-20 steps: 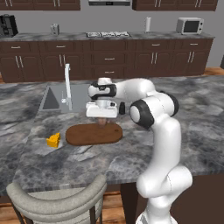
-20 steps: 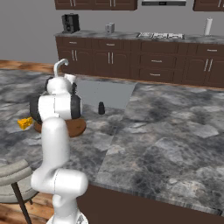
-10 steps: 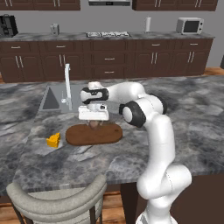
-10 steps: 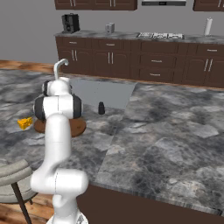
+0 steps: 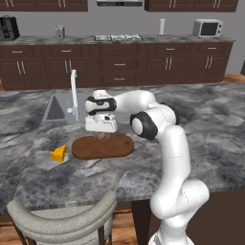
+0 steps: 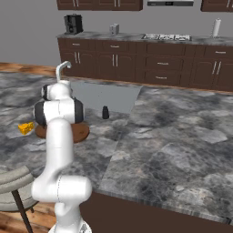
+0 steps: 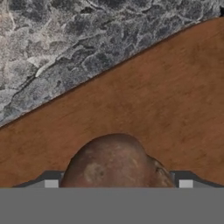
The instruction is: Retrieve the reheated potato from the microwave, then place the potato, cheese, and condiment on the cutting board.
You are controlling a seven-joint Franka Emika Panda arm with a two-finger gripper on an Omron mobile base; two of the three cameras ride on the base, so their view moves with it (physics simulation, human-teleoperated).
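My gripper (image 5: 101,133) hangs over the back middle of the reddish-brown oval cutting board (image 5: 117,148), shut on the brown potato (image 5: 102,138). In the hand view the potato (image 7: 116,162) fills the space between the two fingertips (image 7: 51,183), right above the board (image 7: 175,87); I cannot tell whether it touches the wood. The yellow cheese (image 5: 59,153) wedge lies on the counter left of the board, also in the right base view as cheese (image 6: 26,128). The black condiment (image 6: 105,112) shaker stands near the sink's front edge. The microwave is on the far counter.
A sink (image 5: 60,107) with a tall faucet (image 5: 73,91) lies behind the board. A grey chair back (image 5: 62,215) curves in front of the counter. Dark cabinets line the far wall, with a small silver appliance (image 5: 208,27) on top.
The arm has swung left and slightly down, carrying the potato from the board's right part to its back middle. Cheese and condiment have not moved.
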